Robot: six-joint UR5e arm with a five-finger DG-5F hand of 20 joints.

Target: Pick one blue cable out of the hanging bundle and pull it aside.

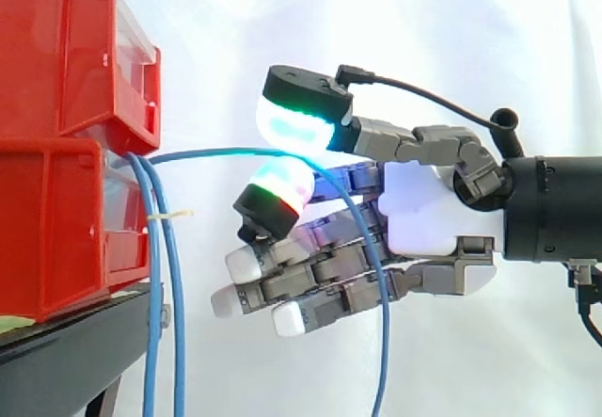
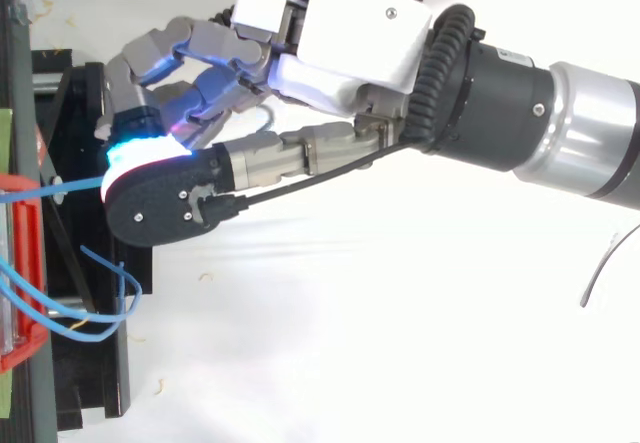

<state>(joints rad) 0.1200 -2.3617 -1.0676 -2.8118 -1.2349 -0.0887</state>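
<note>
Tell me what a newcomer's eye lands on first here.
First the hand at centre right of the side view, with two of its pads glowing cyan, green and red. They pinch one blue cable that runs level from the red bins at left, then arcs down across the hand. The rest of the bundle hangs straight down beside the bins.

Glossy red plastic bins (image 1: 56, 50), smooth blue cable (image 1: 207, 151), matt cloth curtain (image 1: 423, 22), and the hand (image 1: 428, 210) shelled in shiny white plastic.
</note>
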